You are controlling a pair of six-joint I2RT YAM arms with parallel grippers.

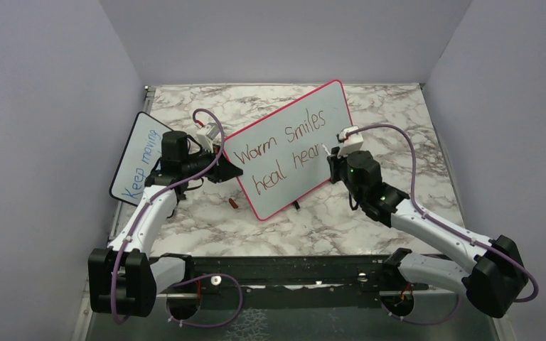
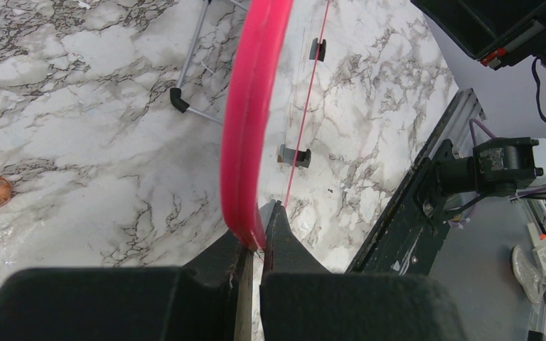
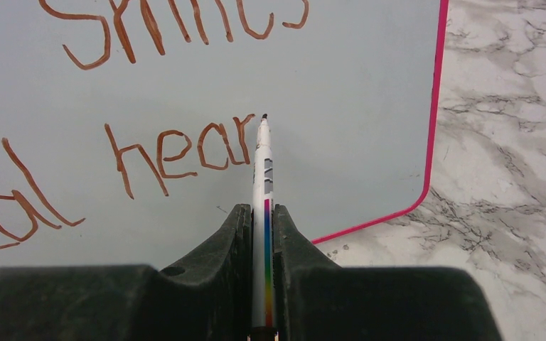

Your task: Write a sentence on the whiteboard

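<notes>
Right gripper [image 3: 263,213] pinches a white marker [image 3: 263,160], its tip at the whiteboard [image 3: 355,85] just after the red-brown sentence [image 1: 279,145], which reads "Warm Smiles heal hear". Left gripper [image 2: 261,226] is clamped on the board's pink left edge. The board stands propped mid-table [image 1: 370,213], beside a smaller board [image 1: 141,158] with blue writing.

At centre frame the tilted whiteboard's [image 1: 332,103] sentence [image 1: 302,129] reads "Warm Smiles heal hear"; left gripper [image 1: 231,170] at its left edge, right gripper's [image 1: 329,158] marker [image 1: 325,150] by the final r.
</notes>
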